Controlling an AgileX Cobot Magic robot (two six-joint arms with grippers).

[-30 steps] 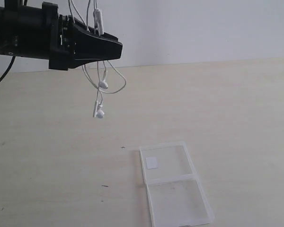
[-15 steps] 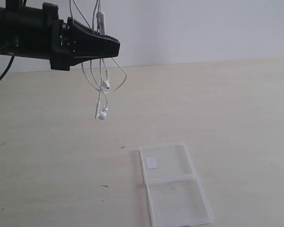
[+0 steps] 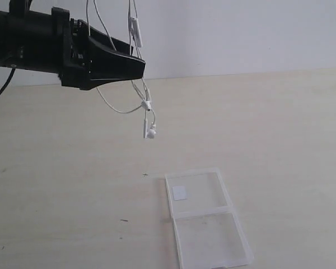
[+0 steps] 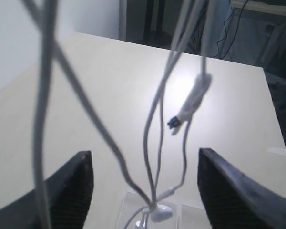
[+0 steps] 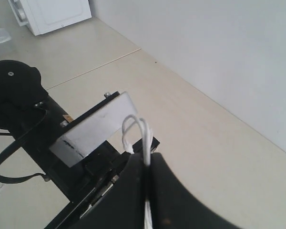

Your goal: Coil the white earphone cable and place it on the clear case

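Note:
The white earphone cable (image 3: 147,106) hangs from above the exterior view, and one earbud (image 3: 150,133) dangles high over the table. Its inline remote (image 3: 135,31) sits near the top edge. My left gripper (image 3: 137,66) is raised at the upper left and is open. In the left wrist view, cable strands (image 4: 155,119) pass loosely between its parted fingers (image 4: 71,191), with an earbud (image 4: 161,213) low down. My right gripper (image 5: 148,160) is shut on the cable (image 5: 145,138) and is out of the exterior view. The clear case (image 3: 204,216) lies open and flat, its sticker (image 3: 180,192) on the far half.
The pale wooden table (image 3: 280,129) runs back to a white wall. The left arm's black body (image 5: 24,105) shows below my right gripper. A white appliance (image 5: 52,14) stands on the table in the right wrist view.
The hanging cable and its earbuds have swung right, and the inline remote has moved right with them. The left gripper has shifted slightly right. The case has not moved.

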